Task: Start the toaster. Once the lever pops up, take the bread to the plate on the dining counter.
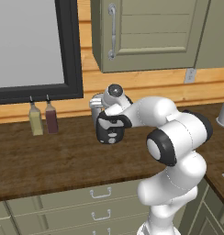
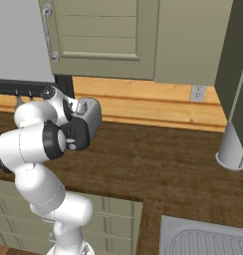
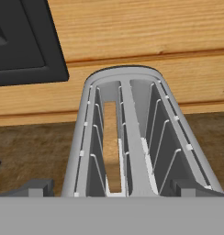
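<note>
The toaster (image 3: 132,137) stands on the dark wooden counter against the wall, its two slots running away from the hand camera. A tan bread (image 3: 111,147) slice sits low in the left slot. My gripper (image 3: 113,188) hovers at the toaster's near end, open, with one grey fingertip (image 3: 38,186) at each lower side and nothing between them. From the base cameras the toaster's black front end peeks out below my white hand (image 1: 108,131). The plate and the dining counter are out of view.
Two slim bottles (image 1: 36,120) (image 1: 51,118) stand left of the toaster below a dark-framed window (image 1: 68,50). Olive cabinets (image 1: 146,32) hang overhead. A grey cylinder (image 2: 232,147) stands at the right, and a sink (image 2: 203,239) lies beyond the counter corner.
</note>
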Robot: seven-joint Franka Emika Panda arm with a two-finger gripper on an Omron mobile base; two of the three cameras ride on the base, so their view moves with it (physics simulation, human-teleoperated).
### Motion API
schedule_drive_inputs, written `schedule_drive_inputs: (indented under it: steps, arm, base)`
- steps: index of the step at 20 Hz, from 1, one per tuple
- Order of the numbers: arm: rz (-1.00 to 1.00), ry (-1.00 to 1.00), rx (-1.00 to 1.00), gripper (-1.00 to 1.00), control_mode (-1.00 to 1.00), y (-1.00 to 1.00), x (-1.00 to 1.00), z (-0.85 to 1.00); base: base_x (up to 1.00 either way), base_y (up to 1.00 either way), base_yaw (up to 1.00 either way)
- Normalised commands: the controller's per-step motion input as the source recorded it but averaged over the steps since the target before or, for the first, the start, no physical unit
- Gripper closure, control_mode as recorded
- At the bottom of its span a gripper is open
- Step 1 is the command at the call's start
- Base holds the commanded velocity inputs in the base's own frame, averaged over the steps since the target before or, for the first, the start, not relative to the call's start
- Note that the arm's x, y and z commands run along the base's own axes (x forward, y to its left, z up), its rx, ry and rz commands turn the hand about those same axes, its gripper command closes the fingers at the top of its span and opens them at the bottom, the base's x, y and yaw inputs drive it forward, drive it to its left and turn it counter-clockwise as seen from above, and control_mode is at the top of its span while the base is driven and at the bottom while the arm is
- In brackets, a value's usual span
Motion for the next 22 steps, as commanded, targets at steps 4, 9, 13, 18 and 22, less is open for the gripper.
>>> schedule_drive_inputs:
  steps: [4,9,13,18,22]
  arm:
    - [0.0,0.0,0.0,-1.0,-1.0,0.0,0.0,0.0]
    - [0.0,0.0,0.0,-1.0,-1.0,0.0,0.0,0.0]
    - [0.0,0.0,0.0,-1.0,-1.0,0.0,0.0,0.0]
    - [0.0,0.0,0.0,-1.0,-1.0,0.0,0.0,0.0]
    - [0.0,0.0,0.0,-1.0,-1.0,0.0,0.0,0.0]
  base:
    - [0.0,0.0,0.0]
    - [0.0,0.0,0.0]
    - [0.0,0.0,0.0]
    - [0.0,0.0,0.0]
    - [0.0,0.0,0.0]
